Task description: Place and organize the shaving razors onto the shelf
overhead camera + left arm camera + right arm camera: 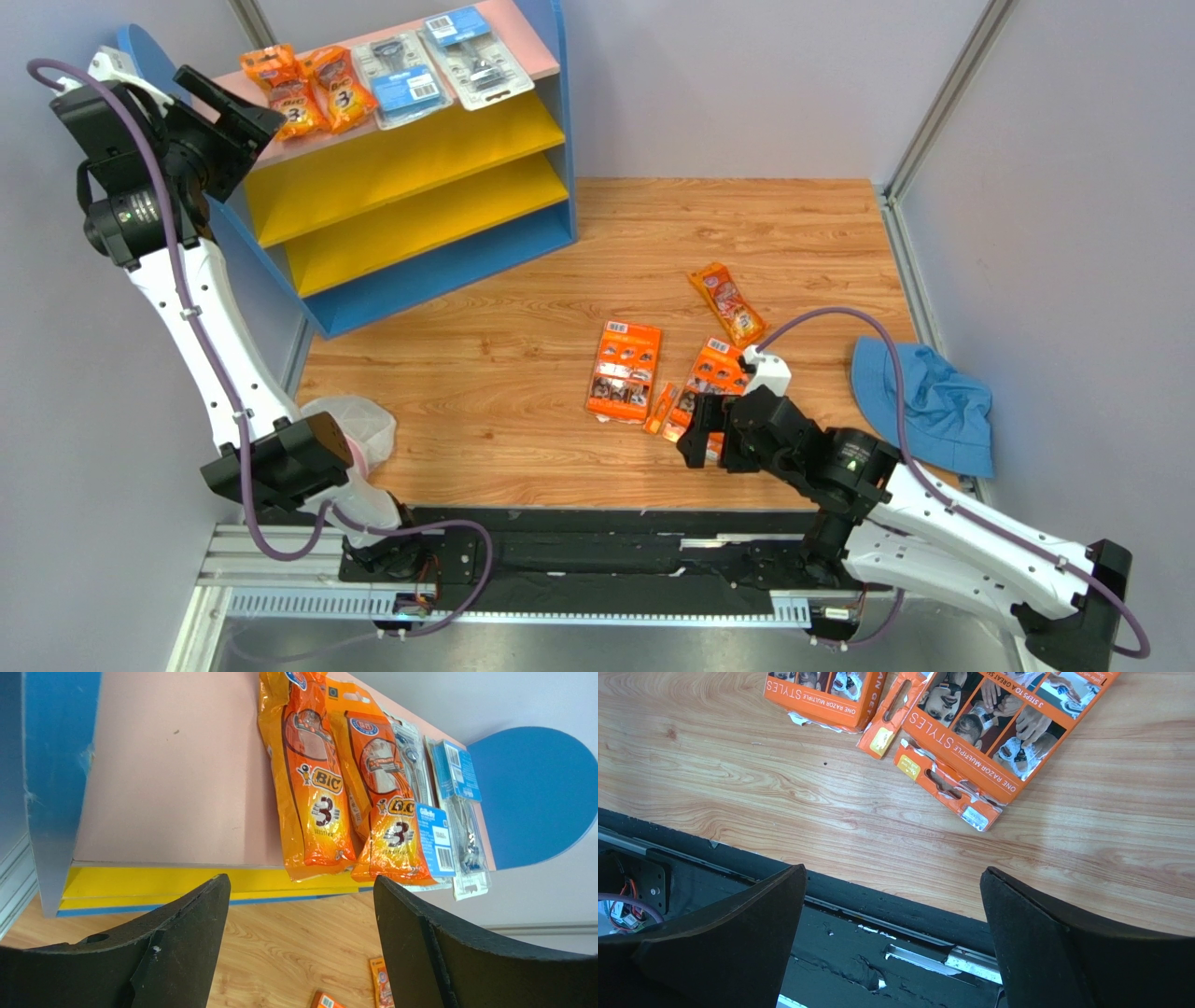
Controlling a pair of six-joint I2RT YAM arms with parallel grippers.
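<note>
The shelf (558, 126) stands at the back left. Its pink top board (175, 777) holds two orange bags (309, 87) and two clear blister packs (442, 67). My left gripper (236, 109) is open and empty, hovering just off the top board's left front edge; in the left wrist view (302, 906) the bags (319, 791) lie ahead of its fingers. On the wooden table lie an orange bag (727, 304), an orange card (626, 370) and a second card (716, 373). My right gripper (701, 437) is open and empty just in front of the second card (1011, 721), over the table's near edge (892, 903).
A blue cloth (926, 399) lies at the right wall. A white bag (362, 424) sits by the left arm's elbow. Narrow orange packs (948, 787) lie beside the cards. A black base rail (589, 539) runs along the near edge. The two yellow boards (421, 154) hold nothing.
</note>
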